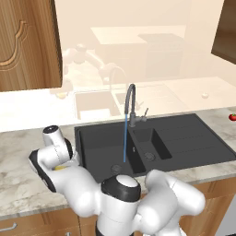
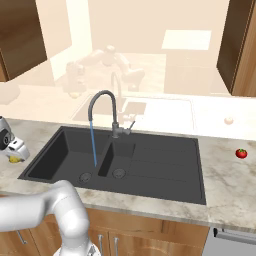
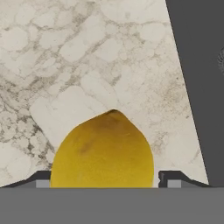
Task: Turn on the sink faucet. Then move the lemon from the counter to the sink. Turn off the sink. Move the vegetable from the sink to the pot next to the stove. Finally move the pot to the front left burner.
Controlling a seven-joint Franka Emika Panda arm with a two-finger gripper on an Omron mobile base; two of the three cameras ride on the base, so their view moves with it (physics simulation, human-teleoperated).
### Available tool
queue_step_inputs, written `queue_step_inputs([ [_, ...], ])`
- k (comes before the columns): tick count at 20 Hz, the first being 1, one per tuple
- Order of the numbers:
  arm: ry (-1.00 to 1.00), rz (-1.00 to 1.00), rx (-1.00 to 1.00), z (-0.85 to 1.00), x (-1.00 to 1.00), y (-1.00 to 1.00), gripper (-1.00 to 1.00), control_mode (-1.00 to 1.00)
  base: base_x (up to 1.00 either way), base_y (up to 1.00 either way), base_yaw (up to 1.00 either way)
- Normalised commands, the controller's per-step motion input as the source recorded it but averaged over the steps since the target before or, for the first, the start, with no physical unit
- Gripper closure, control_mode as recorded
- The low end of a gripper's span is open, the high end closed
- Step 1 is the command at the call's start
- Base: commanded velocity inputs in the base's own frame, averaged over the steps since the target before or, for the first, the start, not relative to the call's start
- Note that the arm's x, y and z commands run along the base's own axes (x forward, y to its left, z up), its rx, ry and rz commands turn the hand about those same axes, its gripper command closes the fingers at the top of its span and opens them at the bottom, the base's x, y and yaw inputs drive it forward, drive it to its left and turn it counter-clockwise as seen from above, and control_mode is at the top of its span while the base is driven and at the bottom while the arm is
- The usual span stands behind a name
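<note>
Hand view, lemon [image 3: 103, 151] seen lying on the counter [image 3: 78, 65] between the gripper [image 3: 103, 179] fingertips, jaws set wide either side, contact not discernible, faucet [image 1: 130, 103] running into the sink [image 1: 184, 143] in the base views.

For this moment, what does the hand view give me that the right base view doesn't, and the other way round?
Hand view alone: the lemon up close, resting on the counter between the gripper's two finger tips, one on each side; no contact is visible.

Right base view alone: the sink faucet running a thin blue stream into the left basin, both drains, the ribbed drainboard, and a small red tomato on the counter to the right.

Both: the lemon at the gripper, the marbled counter, and part of the black sink.
</note>
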Motion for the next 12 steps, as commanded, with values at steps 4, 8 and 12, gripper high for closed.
queue_step_inputs([
  [4,0.03,0.00,0.00,-0.20,0.09,0.00,1.00,-1.00,0.00,0.00,0.00],
  [8,0.01,0.00,0.00,0.01,0.02,-0.04,1.00,-1.00,0.00,0.00,0.00],
  [12,-0.01,0.00,0.00,0.27,0.00,-0.49,1.00,-1.00,0.00,0.00,0.00],
])
